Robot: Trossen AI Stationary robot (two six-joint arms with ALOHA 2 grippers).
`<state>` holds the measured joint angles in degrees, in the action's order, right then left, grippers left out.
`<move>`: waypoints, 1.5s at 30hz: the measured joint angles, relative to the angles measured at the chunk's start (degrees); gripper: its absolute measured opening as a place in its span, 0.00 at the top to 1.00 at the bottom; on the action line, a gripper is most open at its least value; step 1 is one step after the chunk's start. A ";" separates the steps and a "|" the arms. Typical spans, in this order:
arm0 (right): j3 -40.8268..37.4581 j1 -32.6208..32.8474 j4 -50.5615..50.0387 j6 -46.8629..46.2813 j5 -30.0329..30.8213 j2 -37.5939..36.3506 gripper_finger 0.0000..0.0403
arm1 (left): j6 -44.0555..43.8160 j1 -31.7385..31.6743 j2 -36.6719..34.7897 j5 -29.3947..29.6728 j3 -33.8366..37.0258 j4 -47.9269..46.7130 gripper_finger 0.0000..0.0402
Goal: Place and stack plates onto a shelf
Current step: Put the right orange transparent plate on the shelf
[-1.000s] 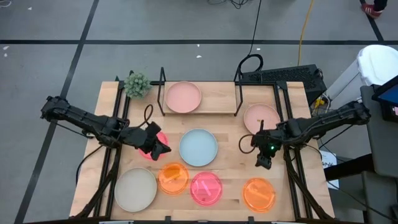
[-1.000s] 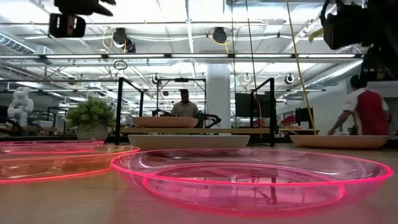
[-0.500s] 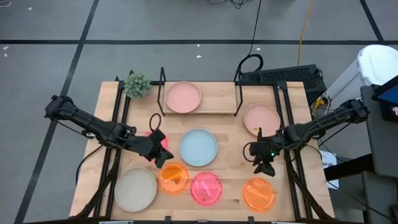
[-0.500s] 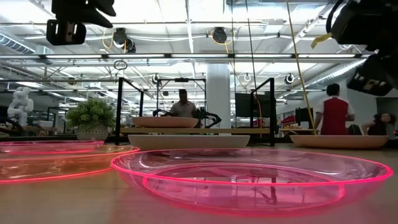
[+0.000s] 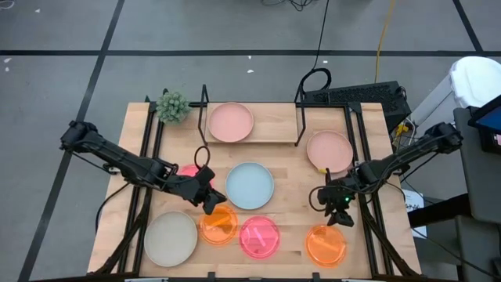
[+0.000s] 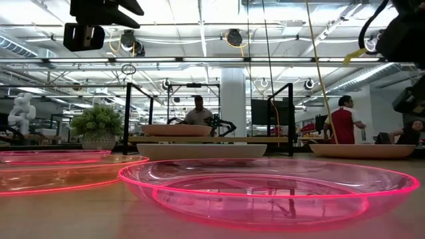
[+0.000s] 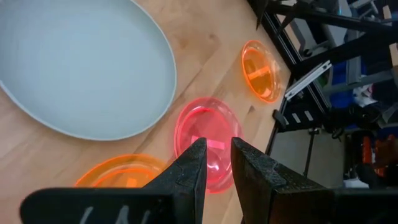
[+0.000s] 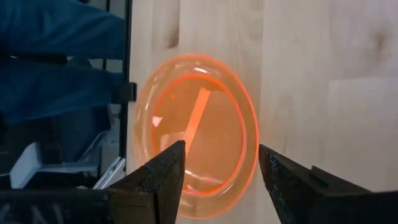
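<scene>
The shelf stands at the table's far middle with a pale pink plate on its board. On the table lie a second pale pink plate, a light blue plate, a cream plate, two orange plates and a neon pink plate. Another neon pink plate lies partly under the left arm. My left gripper hovers by the left orange plate, its fingers a narrow gap apart and holding nothing. My right gripper hangs open above the right orange plate.
A small potted plant stands at the far left corner beside the shelf. Black frame rails run along both sides of the table. In the low view, people stand in the room beyond the table.
My left gripper has gone down and toward the table's near right, from over the neon pink plate to the left orange plate. My right gripper has sunk toward the near edge, closer to the right orange plate, and has rolled somewhat. No plate has moved.
</scene>
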<state>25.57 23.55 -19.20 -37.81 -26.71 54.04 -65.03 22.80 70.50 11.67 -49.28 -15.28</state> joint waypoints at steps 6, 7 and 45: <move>-4.46 1.72 4.21 -6.59 -0.30 -0.01 0.59 | 0.41 0.01 0.40 0.02 0.00 0.58 0.81; -5.26 1.90 4.72 -7.60 -0.17 -0.01 0.60 | 0.41 0.01 0.40 0.02 0.00 0.60 0.81; -13.89 9.12 17.30 -21.80 2.98 2.46 0.62 | 2.12 1.03 0.40 0.50 0.02 0.34 0.81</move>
<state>11.68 32.67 -1.90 -59.61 -23.73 56.50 -62.90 23.83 70.89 12.16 -49.25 -14.94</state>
